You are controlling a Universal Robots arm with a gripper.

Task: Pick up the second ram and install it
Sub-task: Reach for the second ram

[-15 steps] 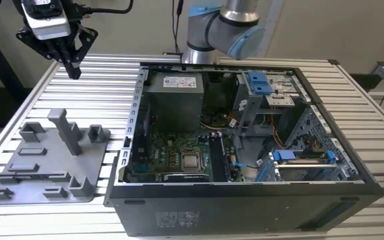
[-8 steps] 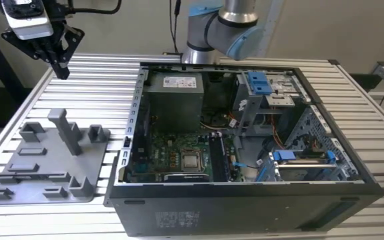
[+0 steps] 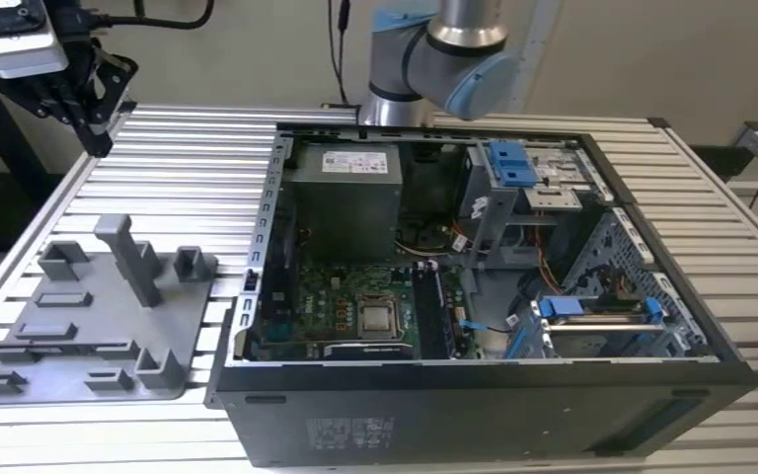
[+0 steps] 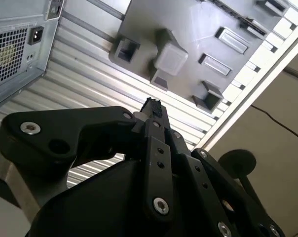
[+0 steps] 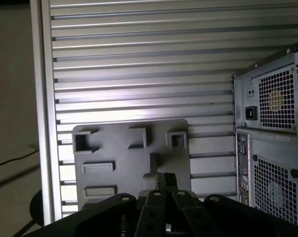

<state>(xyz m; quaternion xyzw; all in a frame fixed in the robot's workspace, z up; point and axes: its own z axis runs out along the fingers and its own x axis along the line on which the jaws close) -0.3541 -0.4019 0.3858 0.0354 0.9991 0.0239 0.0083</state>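
1. Gripper (image 3: 95,148) up at far corner of table (image 3: 194,178), on the exterior view's left; hangs high over the slats, pointing down.
2. Fingers (image 4: 156,163) drawn in narrow, tips meeting; looks the same in first wrist view.
3. Grey tray (image 3: 103,346) w/ upright blocks lies flat on table at near side, on the exterior view's left. Sits just beside the pc case (image 3: 485,415) and well apart from gripper.
4. Tray seen beyond the fingertips in both wrist views, w/ back of case and its vent grilles off to one side.
5. Case open on top, mid-table. Inside: green board w/ processor (image 3: 379,318) toward near side, grey power box (image 3: 340,193) farther back, blue clips toward the exterior view's right.
6. Dark strips (image 3: 434,311) stand upright in slots just right of processor, exterior view. Can't tell if memory stick is one of them.
7. Arm (image 3: 445,59) rises at far edge of table, behind case.
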